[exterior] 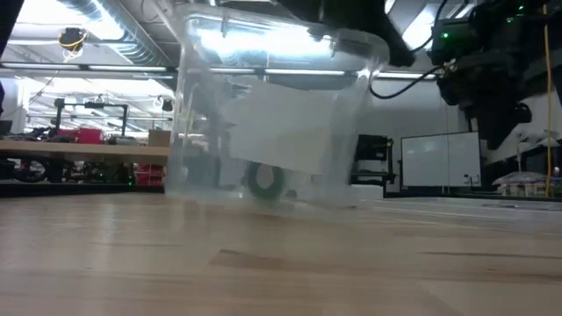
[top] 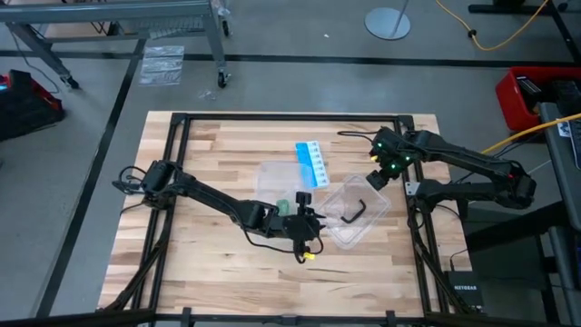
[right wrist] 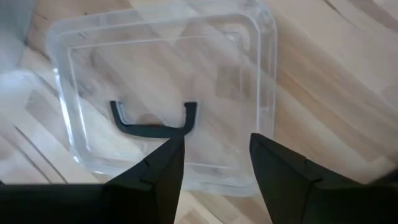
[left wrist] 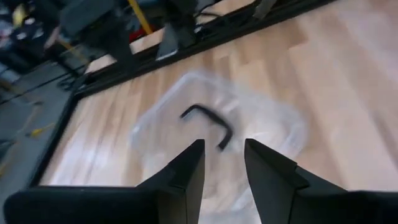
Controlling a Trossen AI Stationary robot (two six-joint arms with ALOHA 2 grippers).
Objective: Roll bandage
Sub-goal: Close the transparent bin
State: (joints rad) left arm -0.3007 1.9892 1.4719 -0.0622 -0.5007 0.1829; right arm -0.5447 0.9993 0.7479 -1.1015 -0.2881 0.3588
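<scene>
- Bandage (top: 284,203), a small dark green roll, lies inside the clear tub, just beside the left gripper (top: 307,221).
- In the low view the same bandage (exterior: 262,178) shows as a green ring seen through the tub's clear wall (exterior: 198,105); it sits inside the tub.
- The left gripper reaches to mid-table with its fingers (left wrist: 186,174) parted and nothing between them. From its wrist camera it looks past the fingers at a clear lid (left wrist: 273,124) with a black handle (left wrist: 208,121), so the bandage is not in its line of reach and lies off to its side.
- The right gripper (top: 375,179) hovers just above the far edge of that clear lid (top: 354,213), fingers (right wrist: 155,168) part open and empty. The lid's black handle (right wrist: 152,127) sits off to the left of its fingertips.
- The lid lies flat on the table between the two grippers, touching neither.
- A blue-and-white pill organizer rests beyond the left gripper, next to the tub and well apart from the right gripper.
- The bandage looks already rolled and lies free of either gripper.
</scene>
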